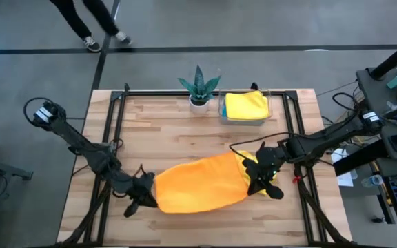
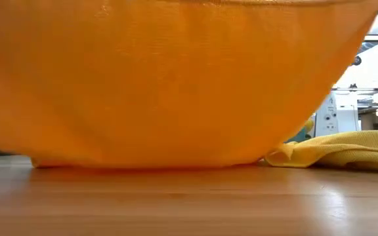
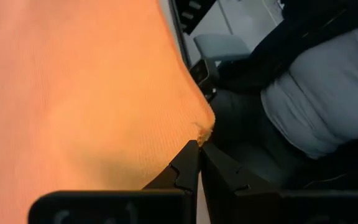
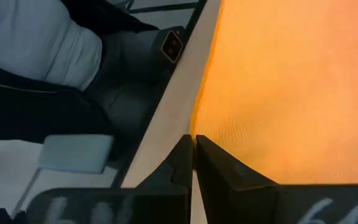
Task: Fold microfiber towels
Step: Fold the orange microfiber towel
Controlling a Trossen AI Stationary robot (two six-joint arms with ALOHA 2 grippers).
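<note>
Orange towel (image 1: 198,182) stretched near table's front edge between left gripper (image 1: 145,194) and right gripper (image 1: 257,178) — both jaws pinching its corners. Risk: thin corner bite (barely any cloth) slips, towel drops crooked.

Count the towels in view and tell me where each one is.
3. An orange towel hangs stretched between both end effectors, a yellow towel lies in the clear tray, and another yellow towel lies under the right arm. More may be hidden.
</note>
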